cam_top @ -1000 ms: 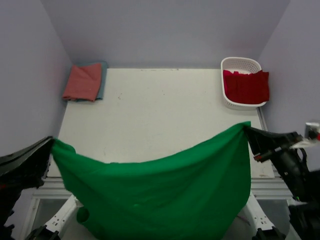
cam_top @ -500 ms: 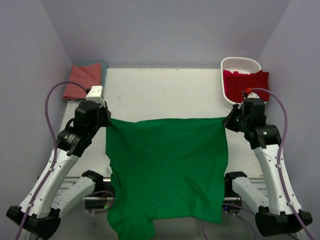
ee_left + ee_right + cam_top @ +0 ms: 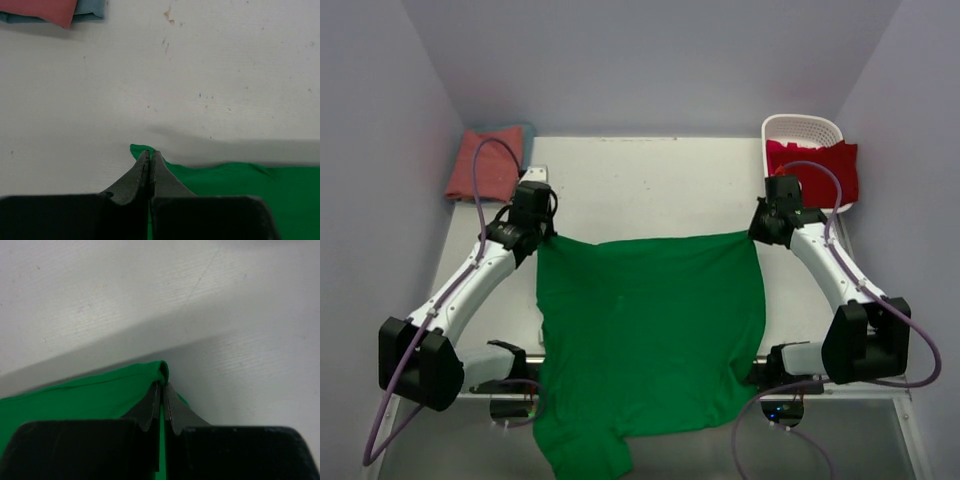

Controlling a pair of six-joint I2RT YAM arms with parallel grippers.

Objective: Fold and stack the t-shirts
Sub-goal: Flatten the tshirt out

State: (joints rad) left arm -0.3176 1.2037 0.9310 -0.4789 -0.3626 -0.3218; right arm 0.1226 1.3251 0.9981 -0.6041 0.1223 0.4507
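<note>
The bright green t-shirt [image 3: 650, 320] lies spread over the near half of the table and hangs over its near edge. My left gripper [image 3: 546, 238] is shut on its far left corner [image 3: 140, 150]. My right gripper [image 3: 756, 234] is shut on its far right corner [image 3: 160, 371]. Both corners are low over the table. A salmon-pink t-shirt [image 3: 485, 165] lies folded on a teal-blue t-shirt [image 3: 527, 150] at the far left corner; both also show in the left wrist view [image 3: 42, 10]. A bright red t-shirt [image 3: 812, 172] hangs over the basket.
A white lattice basket [image 3: 802, 130] stands at the far right corner of the white table [image 3: 650, 190]. Grey walls close in the table on the left, back and right. Cables loop off both arms.
Both arms carried the green t-shirt from hanging in front of the camera out over the table and lowered it. In the last half second the grippers moved a little farther and lower.
</note>
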